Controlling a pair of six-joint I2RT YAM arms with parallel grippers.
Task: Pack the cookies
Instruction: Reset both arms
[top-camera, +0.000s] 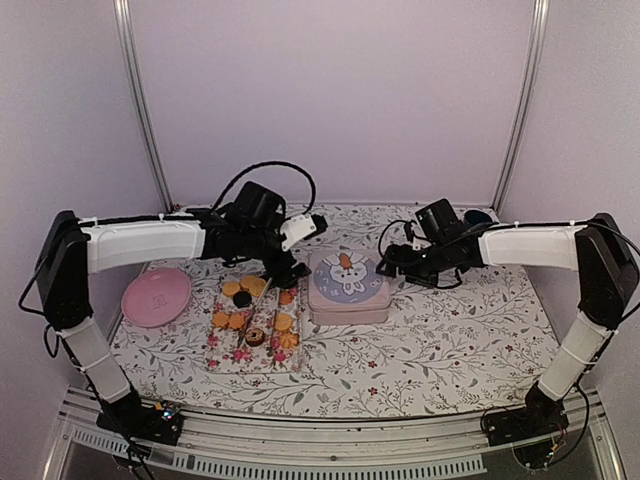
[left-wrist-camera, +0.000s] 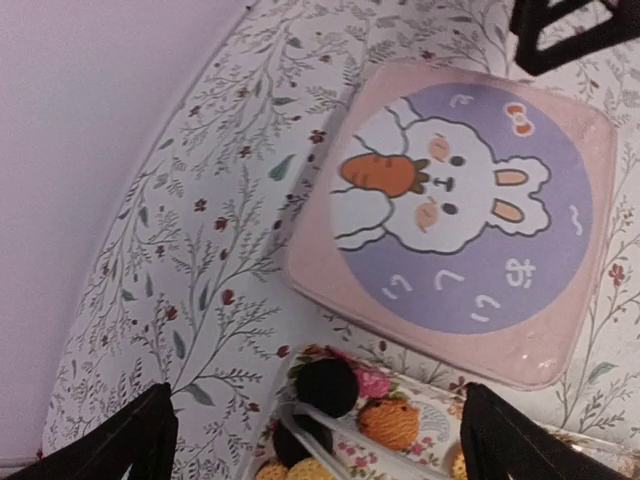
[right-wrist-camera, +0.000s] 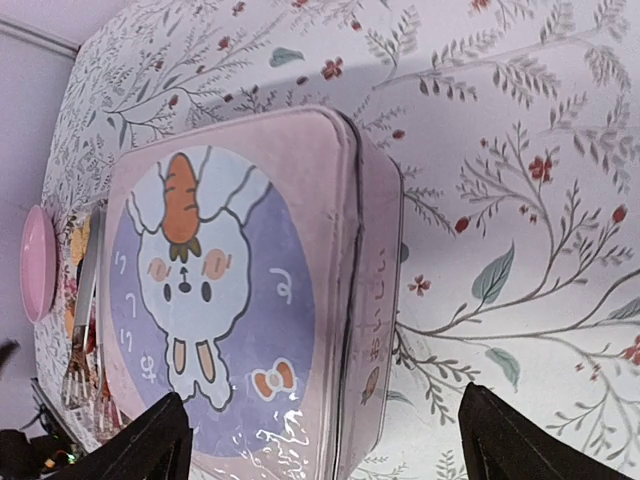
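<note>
Cookies (top-camera: 255, 315) are lying on the tray (top-camera: 222, 358) beside the lidded tin (top-camera: 347, 287), left over after the packing, while both the left gripper (left-wrist-camera: 315, 440) and right gripper (right-wrist-camera: 325, 445) are hovering wide open, holding nothing.

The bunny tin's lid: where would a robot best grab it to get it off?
Probably by the lid's opposite side edges, coming straight down from above. The tin sits flat and closed, and a seam runs around its wall, so fingers could pinch just above it.
</note>
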